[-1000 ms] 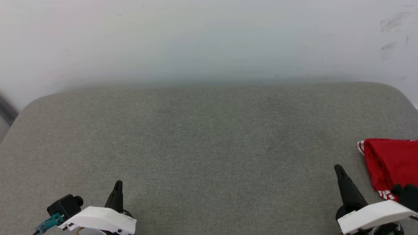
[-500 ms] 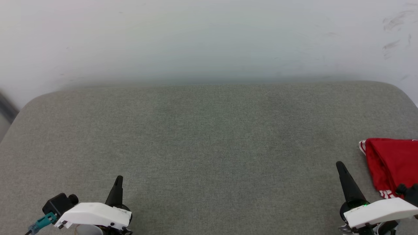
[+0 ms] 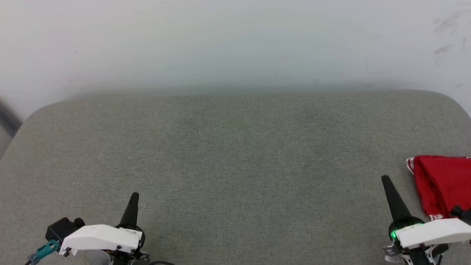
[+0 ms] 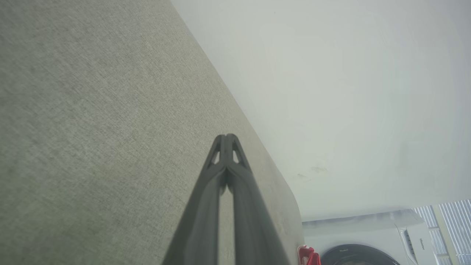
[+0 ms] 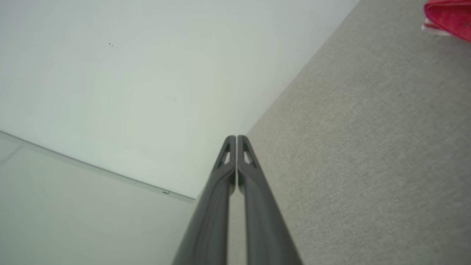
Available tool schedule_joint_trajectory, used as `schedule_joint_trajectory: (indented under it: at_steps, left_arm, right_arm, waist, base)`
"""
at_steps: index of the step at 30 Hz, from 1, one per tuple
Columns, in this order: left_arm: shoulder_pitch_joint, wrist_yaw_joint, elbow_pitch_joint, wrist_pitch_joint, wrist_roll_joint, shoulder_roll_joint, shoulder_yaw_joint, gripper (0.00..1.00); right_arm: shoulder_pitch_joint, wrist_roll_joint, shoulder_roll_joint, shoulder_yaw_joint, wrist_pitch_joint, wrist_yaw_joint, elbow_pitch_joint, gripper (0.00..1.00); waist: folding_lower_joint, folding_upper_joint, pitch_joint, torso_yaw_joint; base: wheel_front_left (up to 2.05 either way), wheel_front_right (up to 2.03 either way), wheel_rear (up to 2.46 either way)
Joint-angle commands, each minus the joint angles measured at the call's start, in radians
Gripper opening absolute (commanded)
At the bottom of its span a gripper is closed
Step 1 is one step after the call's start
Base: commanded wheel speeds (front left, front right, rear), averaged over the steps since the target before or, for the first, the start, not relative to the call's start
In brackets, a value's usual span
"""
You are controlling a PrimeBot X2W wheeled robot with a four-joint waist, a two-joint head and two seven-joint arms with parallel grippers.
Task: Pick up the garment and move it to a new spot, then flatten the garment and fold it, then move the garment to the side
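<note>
Heads up, both of your grippers are empty right now. In the head view your left gripper (image 3: 133, 206) sits at about 8 o'clock over the grey fabric surface (image 3: 235, 154), and the left wrist view shows its fingers (image 4: 206, 206) pressed together with nothing between them. Your right gripper (image 3: 389, 187) is at about 4 o'clock, and its own wrist view shows the same: tips together, holding nothing; the head view shows a green light (image 3: 394, 233) glowing at its base.

The garment (image 3: 439, 184) is the red bundle between 3 and 4 o'clock in the head view. It lies on the fabric, is cut off by the frame edge, and shows a bit of red-white striped trim. It's just beside your right gripper but not touching the fingers. The right wrist view has it up at 2 o'clock (image 5: 447, 14). The left wrist view shows a sliver at 5 o'clock (image 4: 308, 256), next to a white washing machine (image 4: 368, 235). A white wall (image 3: 235, 44) runs behind it all.
</note>
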Motion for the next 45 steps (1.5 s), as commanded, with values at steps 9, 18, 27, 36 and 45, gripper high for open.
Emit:
schedule_joint_trajectory:
  at_steps: [9, 18, 27, 36, 45]
  left_arm:
    - [-0.033, -0.033, -0.001, 0.028, -0.076, -0.019, 0.040, 0.00]
    - [-0.040, -0.057, 0.004, 0.050, -0.138, -0.036, 0.070, 0.00]
    - [-0.048, -0.080, 0.009, 0.070, -0.195, -0.054, 0.097, 0.00]
    - [-0.051, -0.100, 0.014, 0.090, -0.248, -0.069, 0.121, 0.00]
    - [-0.058, -0.119, 0.018, 0.109, -0.298, -0.085, 0.144, 0.00]
  right_arm:
    - [-0.036, 0.107, -0.005, -0.008, 0.006, 0.000, 0.016, 0.00]
    - [-0.049, 0.192, -0.004, -0.013, 0.011, 0.000, 0.035, 0.00]
    - [-0.059, 0.272, -0.003, -0.019, 0.015, 0.000, 0.051, 0.00]
    - [-0.074, 0.346, -0.002, -0.024, 0.018, 0.000, 0.068, 0.00]
    - [-0.081, 0.414, -0.002, -0.029, 0.021, 0.000, 0.082, 0.00]
  waist:
    - [0.0000, 0.0000, 0.004, 0.002]
    - [0.0000, 0.0000, 0.009, 0.005]
    - [0.0000, 0.0000, 0.013, 0.007]
    - [0.0000, 0.0000, 0.017, 0.010]
    - [0.0000, 0.0000, 0.022, 0.012]
  base:
    - [0.00, 0.00, 0.00]
    - [0.00, 0.00, 0.00]
    - [0.00, 0.00, 0.00]
    - [0.00, 0.00, 0.00]
    - [0.00, 0.00, 0.00]
